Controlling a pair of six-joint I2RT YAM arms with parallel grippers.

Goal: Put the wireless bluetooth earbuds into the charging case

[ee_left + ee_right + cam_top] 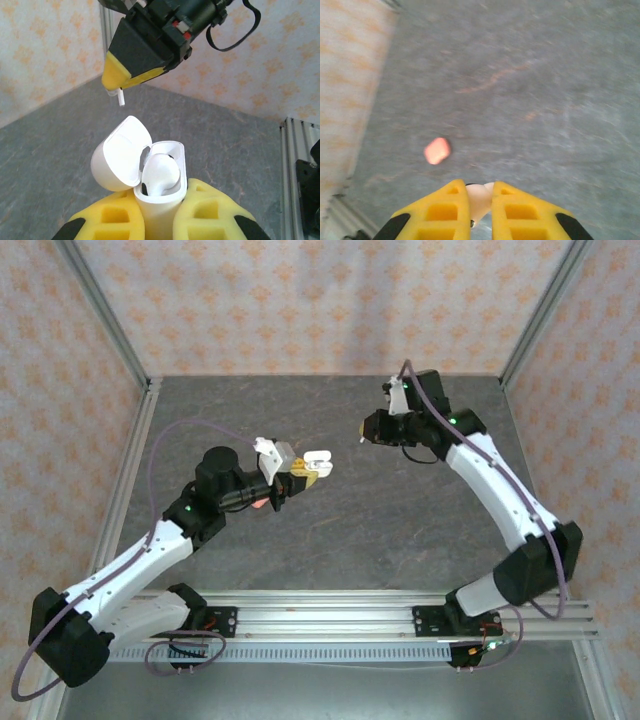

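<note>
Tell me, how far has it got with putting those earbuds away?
Done: the charging case is open, and one white earbud sits inside. In hand: the left fingers clamp the case, the right fingers pinch a second white earbud, not yet at the case. To do: seating it; a blurred pink thing lies on the table.

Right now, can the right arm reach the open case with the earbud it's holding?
Probably yes. The right gripper hangs apart from the case, its earbud stem pointing toward the mouth, nothing between them. The lid is flipped aside. A second earbud sits inside, so aim beside it.
</note>
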